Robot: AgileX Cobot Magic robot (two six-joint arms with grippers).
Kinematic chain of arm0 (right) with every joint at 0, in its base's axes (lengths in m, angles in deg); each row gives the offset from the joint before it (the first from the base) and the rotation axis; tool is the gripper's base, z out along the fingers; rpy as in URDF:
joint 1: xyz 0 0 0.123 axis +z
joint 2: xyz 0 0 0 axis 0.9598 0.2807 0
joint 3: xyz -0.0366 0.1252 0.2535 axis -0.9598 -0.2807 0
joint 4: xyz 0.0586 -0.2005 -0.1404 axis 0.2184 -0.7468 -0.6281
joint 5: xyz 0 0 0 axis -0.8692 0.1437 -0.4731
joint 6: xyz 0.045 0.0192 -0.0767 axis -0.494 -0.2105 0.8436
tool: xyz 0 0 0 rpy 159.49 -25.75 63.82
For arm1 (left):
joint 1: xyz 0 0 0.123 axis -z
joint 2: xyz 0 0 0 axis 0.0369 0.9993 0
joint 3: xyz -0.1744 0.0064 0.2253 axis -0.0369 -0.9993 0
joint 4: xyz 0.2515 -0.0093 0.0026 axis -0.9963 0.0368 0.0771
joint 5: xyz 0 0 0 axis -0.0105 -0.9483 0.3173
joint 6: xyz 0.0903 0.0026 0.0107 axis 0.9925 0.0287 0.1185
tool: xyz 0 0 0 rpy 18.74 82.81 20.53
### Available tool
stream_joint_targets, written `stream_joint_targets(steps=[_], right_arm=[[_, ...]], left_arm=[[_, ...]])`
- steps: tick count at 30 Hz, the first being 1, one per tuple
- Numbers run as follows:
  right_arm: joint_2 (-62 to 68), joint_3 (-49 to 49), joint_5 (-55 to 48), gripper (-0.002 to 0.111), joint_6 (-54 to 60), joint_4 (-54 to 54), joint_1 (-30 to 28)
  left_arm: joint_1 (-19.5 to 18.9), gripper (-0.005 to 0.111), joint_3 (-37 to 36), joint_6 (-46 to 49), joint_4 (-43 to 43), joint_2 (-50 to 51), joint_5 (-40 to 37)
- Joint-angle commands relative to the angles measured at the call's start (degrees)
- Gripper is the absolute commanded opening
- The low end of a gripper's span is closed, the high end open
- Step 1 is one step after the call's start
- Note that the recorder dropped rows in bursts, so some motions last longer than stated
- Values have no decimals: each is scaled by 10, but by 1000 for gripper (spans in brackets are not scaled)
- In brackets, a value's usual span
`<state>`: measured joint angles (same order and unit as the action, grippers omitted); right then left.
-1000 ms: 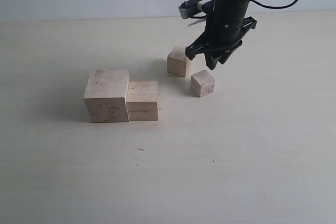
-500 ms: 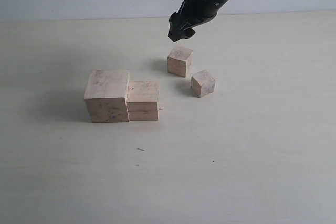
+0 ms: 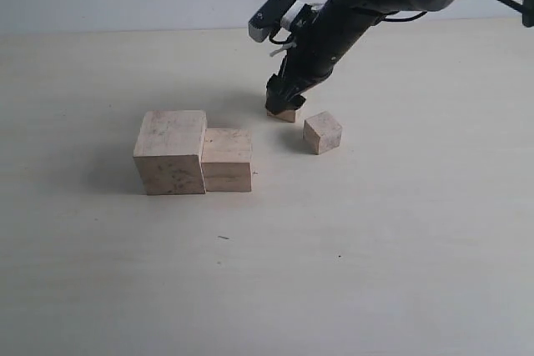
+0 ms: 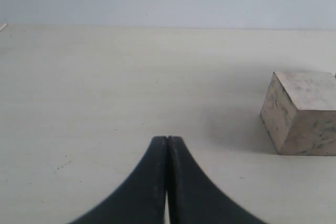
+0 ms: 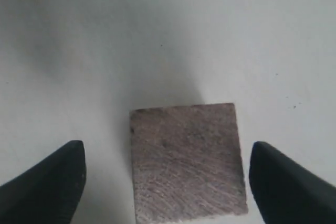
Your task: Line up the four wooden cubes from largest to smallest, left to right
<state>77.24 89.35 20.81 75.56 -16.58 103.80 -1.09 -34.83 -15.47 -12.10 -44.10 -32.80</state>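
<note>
Cubes one and two (image 3: 196,152) touch in a row at nine o'clock. Right tool (image 3: 284,103) straddles third cube (image 5: 188,159), jaws apart, probably to grasp it. Smallest (image 3: 322,132) waits beside. Left tool (image 4: 167,145) is together.

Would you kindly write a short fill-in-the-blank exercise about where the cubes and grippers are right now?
1. The largest cube touches the ____-largest cube.
2. The right gripper straddles the third cube with jaws ____.
3. The left gripper is ____.
4. The smallest cube stands ____ from the others.

Missing words: second; open; shut; apart
</note>
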Motion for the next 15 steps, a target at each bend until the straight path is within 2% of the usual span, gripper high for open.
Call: stream_joint_targets(steps=[1,6,8,12,15], right_arm=[[12,-1,2,70,15,10,-2],[-5,-1,-16,17,10,10,-2],[-23,-1,-41,0,10,12,-2],[-69,-1,-96,0,18,12,-2],[-96,-1,-166,0,103,12,-2]], left_arm=[[2,0,-2,1,-1,-3,6],[2,0,-2,1,-1,-3,6],[2,0,-2,1,-1,-3,6],[2,0,-2,1,-1,-3,6],[2,0,-2,1,-1,-3,6]])
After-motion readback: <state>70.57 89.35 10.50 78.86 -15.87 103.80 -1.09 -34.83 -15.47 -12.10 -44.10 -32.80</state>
